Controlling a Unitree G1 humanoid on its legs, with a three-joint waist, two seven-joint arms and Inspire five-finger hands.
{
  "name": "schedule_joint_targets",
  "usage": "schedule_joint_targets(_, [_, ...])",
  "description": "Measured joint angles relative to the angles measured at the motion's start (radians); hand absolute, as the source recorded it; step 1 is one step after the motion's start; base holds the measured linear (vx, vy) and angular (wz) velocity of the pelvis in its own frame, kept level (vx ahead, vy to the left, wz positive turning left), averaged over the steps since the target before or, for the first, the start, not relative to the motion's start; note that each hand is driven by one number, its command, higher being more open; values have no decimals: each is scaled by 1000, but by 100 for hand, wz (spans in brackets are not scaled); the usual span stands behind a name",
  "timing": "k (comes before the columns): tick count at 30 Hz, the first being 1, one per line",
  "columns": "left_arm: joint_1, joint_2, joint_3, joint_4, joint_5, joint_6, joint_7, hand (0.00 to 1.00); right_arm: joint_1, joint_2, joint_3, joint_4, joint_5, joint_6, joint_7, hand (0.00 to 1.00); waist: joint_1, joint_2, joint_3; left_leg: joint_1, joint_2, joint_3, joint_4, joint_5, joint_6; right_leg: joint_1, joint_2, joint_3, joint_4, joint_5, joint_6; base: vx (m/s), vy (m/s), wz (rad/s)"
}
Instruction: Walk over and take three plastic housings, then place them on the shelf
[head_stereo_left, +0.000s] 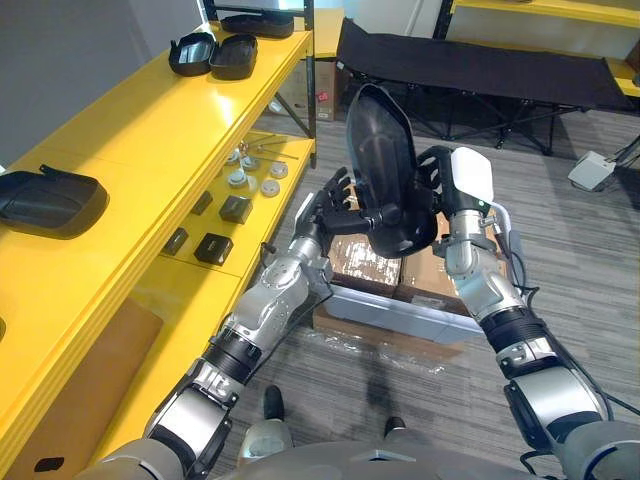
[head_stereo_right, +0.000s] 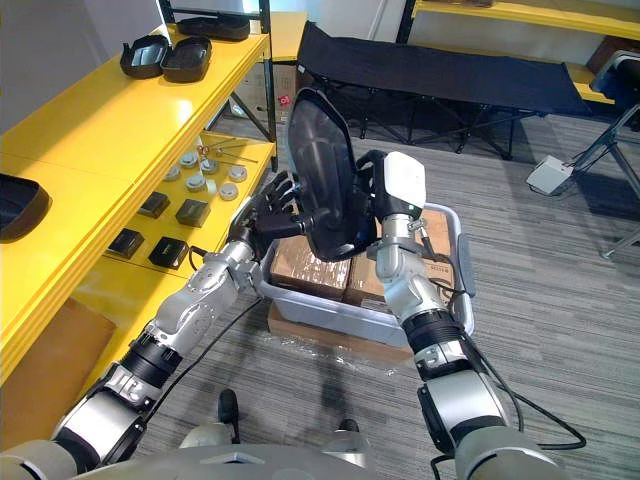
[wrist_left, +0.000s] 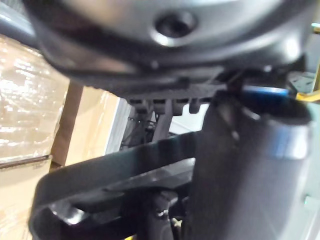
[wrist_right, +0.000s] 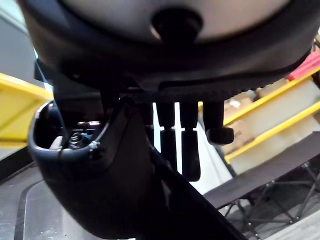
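A black plastic housing (head_stereo_left: 385, 165) stands upright in the air between my two hands, over a grey bin (head_stereo_left: 400, 312). My left hand (head_stereo_left: 335, 205) is open at the housing's left side. My right hand (head_stereo_left: 440, 185), with a white cover on it, grips the housing's right edge, its fingers (head_stereo_right: 372, 170) curled over the rim. In the right wrist view the housing (wrist_right: 100, 190) sits against the hand. Three more housings (head_stereo_left: 212, 55) lie at the far end of the yellow shelf (head_stereo_left: 170, 130), and another housing (head_stereo_left: 50, 200) lies near its close end.
The shelf's lower level holds small black boxes (head_stereo_left: 215, 247) and round metal parts (head_stereo_left: 255, 175). The grey bin on the floor holds cardboard boxes (head_stereo_left: 360, 262). A black folding cot (head_stereo_left: 480, 65) stands across the back. Grey floor lies to the right.
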Motion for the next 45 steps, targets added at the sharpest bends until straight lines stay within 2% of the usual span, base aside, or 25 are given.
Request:
schedule_joint_targets(4, [0,-21,20,0,4,-18,45,100,3,27,0,0,0,-26,-18,0,1,-3,-2,0,0,-2,0,0,1,1,0,-2,0,0,0,-41,-19,1])
schedule_joint_targets(10, [9,-38,42,31,-21,-46,75,100,26,64,8,-1,1,-40,-36,0,2,-23,-14,0,0,-1,0,0,0,1,0,-1,-1,0,0,-11,-6,0])
schedule_joint_targets(11, [10,-44,49,48,-41,-50,74,0,28,64,14,-1,1,-42,-36,0,2,-23,-14,0,0,-1,0,0,0,1,0,-1,-1,0,0,-39,-16,0])
schedule_joint_targets(18, [14,-73,48,80,-177,-46,47,0,62,85,37,-2,2,-61,-38,0,3,-23,-14,3,1,3,0,-7,-4,1,0,3,-1,0,0,-10,-4,-1])
schedule_joint_targets(21, [14,-76,50,103,-182,-43,0,0,66,103,38,-2,6,-66,-66,0,0,-23,-14,8,0,8,0,-10,-5,3,0,9,-1,0,0,0,0,-5])
schedule_joint_targets(24, [14,-73,82,147,-182,-30,-4,0,89,101,38,-36,6,-96,-94,0,-3,-23,-14,15,0,10,0,-12,-6,10,1,10,-5,0,0,0,0,-1])
schedule_joint_targets(28, [14,-67,56,165,-220,-2,-27,0,96,101,39,-67,9,-119,-119,0,4,-24,-14,13,0,11,0,-13,-7,10,2,9,-11,0,0,0,0,0])
schedule_joint_targets(36, [14,-30,27,166,-216,-5,-59,0,98,93,59,-73,6,-120,-114,0,-2,-26,-16,13,0,14,0,-13,-7,10,4,10,-13,-1,-1,0,0,0])
schedule_joint_targets(37, [14,-30,27,166,-217,-6,-59,0,98,93,59,-74,7,-120,-114,100,-2,-26,-16,13,0,15,0,-12,-7,10,4,10,-13,-1,-1,0,0,0])
schedule_joint_targets(40, [14,-27,26,166,-226,-13,-72,0,103,92,59,-90,9,-120,-122,100,-3,-26,-16,12,0,16,0,-13,-7,10,4,10,-14,-1,-1,0,0,0])
schedule_joint_targets(45, [14,-22,4,158,-261,-40,-73,0,120,94,53,-138,62,-150,-196,100,-2,-26,-16,11,-1,16,0,-13,-8,9,3,10,-14,-1,-2,0,0,0])
